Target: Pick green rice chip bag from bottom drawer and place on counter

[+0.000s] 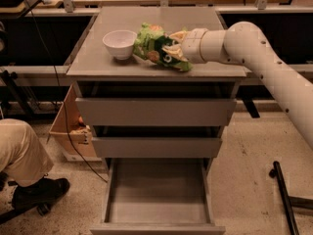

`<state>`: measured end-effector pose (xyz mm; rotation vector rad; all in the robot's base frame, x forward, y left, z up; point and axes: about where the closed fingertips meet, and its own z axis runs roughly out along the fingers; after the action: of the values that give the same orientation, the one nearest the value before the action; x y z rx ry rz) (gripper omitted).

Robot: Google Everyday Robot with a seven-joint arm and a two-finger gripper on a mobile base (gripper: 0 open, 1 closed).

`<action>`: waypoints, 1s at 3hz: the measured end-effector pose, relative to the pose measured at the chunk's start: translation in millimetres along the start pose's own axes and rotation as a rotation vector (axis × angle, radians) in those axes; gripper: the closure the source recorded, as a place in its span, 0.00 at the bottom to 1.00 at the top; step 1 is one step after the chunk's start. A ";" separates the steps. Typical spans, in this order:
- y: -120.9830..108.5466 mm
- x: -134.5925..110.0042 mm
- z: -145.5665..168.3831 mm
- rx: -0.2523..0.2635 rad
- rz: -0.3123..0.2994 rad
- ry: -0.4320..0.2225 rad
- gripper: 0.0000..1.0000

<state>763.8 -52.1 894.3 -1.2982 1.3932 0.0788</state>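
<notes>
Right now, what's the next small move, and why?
Probably keep opening the fingers and release. The gripper is letting go of the green rice chip bag, which seems to rest on the counter beside the white bowl, so the placing looks nearly done.

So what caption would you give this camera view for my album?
Robot's hand releases the green rice chip bag on the counter beside a white bowl, bottom drawer open below.
</notes>
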 end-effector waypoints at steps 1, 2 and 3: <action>3.2 1.1 7.0 -0.012 -0.006 0.006 0.35; 10.5 0.7 16.2 -0.032 -0.021 0.009 0.12; 14.8 0.0 20.5 -0.044 -0.032 0.008 0.00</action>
<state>766.8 -32.4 878.7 -1.3581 1.3842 0.0835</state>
